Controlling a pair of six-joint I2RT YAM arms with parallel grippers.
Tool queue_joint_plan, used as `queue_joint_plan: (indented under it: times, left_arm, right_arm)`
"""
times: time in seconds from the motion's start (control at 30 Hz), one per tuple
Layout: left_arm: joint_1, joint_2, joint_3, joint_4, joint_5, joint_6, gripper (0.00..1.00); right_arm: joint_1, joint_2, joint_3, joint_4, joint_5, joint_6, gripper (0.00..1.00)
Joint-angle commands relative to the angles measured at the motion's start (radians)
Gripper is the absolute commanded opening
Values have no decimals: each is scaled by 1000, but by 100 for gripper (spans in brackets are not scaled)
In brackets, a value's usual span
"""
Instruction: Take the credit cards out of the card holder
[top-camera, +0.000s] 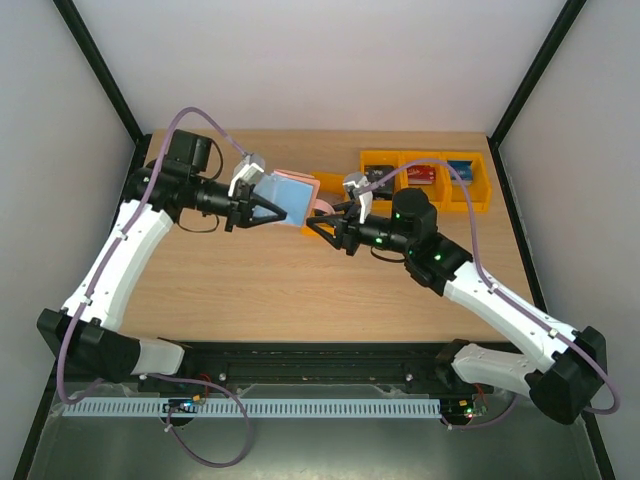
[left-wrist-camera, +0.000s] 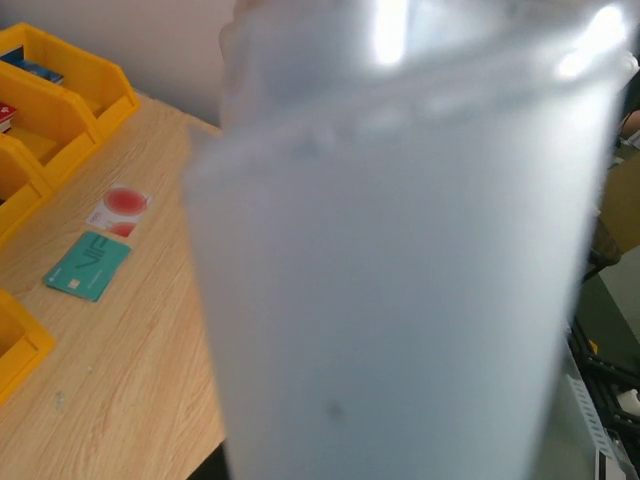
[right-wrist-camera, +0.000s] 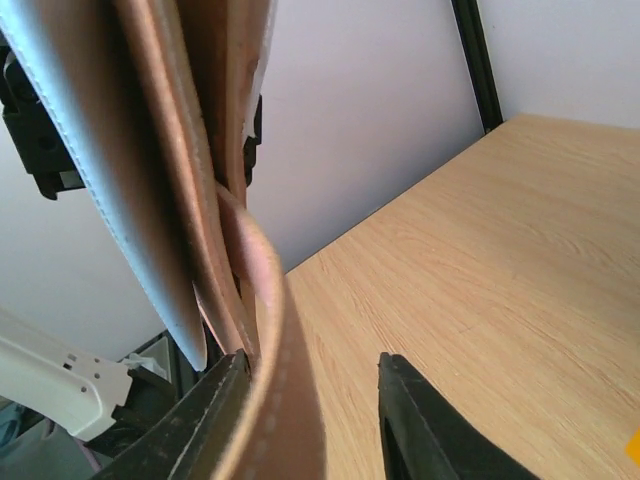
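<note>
Mid-air tug over the surface (top-camera: 300, 290)
Left claw (top-camera: 262, 208) pinches the blue-grey cover of the card (top-camera: 287, 196) holder; right claw (top-camera: 322, 226) straddles the card holder (top-camera: 308, 184), probably bracing it for the pull, grip unclear. Red card (left-wrist-camera: 120, 206) lies on the surface.

Left wrist view: the teal-green card (left-wrist-camera: 88, 266) lying on the table (left-wrist-camera: 130, 380) bears large pale letters that appear to read "VIP", while the red-and-white card (left-wrist-camera: 119, 211) just beside it shows only a red disc, and no other lettering is legible in any view.
</note>
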Motion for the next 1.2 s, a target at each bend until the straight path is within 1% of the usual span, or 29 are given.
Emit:
queue_joint_plan:
  times: [0.0, 0.03, 0.07, 0.23, 0.3, 0.33, 0.37, 0.4, 0.43, 0.47, 0.5, 0.53, 0.57, 0.63, 0.7, 0.77, 0.83, 0.9, 0.97, 1.07, 1.1, 1.17]
  left_arm:
    - [-10, -26, -22, -11, 55, 23, 2]
    - [-11, -27, -26, -11, 54, 25, 2]
    - [-12, -27, -31, -10, 54, 25, 2]
    - [-31, -22, -56, 20, 17, 1, 2]
    - [-40, -17, -64, 33, -15, -10, 2]
    - [-43, -15, -69, 37, -20, -13, 2]
    - [-47, -15, -73, 41, -23, -13, 2]
    - [-50, -15, -78, 46, -31, -15, 2]
    - [-50, -15, -82, 55, -51, -21, 10]
    - [-49, -15, -86, 67, -80, -32, 34]
    - [-47, -16, -91, 92, -127, -52, 67]
    - [-40, -18, -101, 127, -182, -89, 94]
    - [-27, -20, -113, 167, -234, -129, 98]
    - [-10, -21, -126, 217, -358, -175, 99]
    - [-17, -19, -125, 224, -445, -158, 99]
    - [-32, -15, -118, 217, -476, -138, 99]
    - [-53, -9, -117, 222, -497, -138, 99]
    - [-71, 0, -121, 226, -518, -139, 99]
    - [-80, 4, -130, 232, -546, -138, 99]
    - [-81, 4, -155, 259, -612, -145, 99]
    - [-80, 5, -160, 269, -666, -152, 99]
    - [-75, 9, -159, 280, -732, -156, 99]
  right_arm:
    - [-2, 23, 53, 9, 24, 2, 28]
    - [-3, 28, 55, 12, 13, 4, 26]
    - [-2, 36, 58, 13, 4, 4, 27]
    - [0, 78, 93, 30, -91, 19, 38]
    - [4, 87, 93, 73, -117, 47, 40]
    - [6, 91, 91, 96, -124, 62, 39]
    - [8, 95, 89, 123, -133, 80, 36]
    - [9, 98, 86, 149, -145, 100, 28]
    - [10, 101, 82, 180, -155, 127, 16]
    - [10, 103, 77, 200, -153, 152, 3]
    - [10, 105, 77, 205, -136, 170, 2]
    - [10, 107, 82, 186, -103, 182, 2]
    - [10, 114, 94, 145, -49, 189, 2]
    - [11, 140, 130, 7, 104, 217, 2]
    - [27, 176, 173, -115, 238, 250, 2]
    - [66, 210, 204, -177, 361, 280, 2]
    - [108, 251, 241, -219, 433, 292, 2]
    - [135, 288, 279, -258, 480, 322, 2]
    - [144, 309, 298, -259, 491, 333, 2]
    - [151, 311, 303, -242, 449, 330, 2]
    - [152, 309, 303, -240, 427, 326, 2]
    - [151, 302, 296, -240, 390, 321, 2]
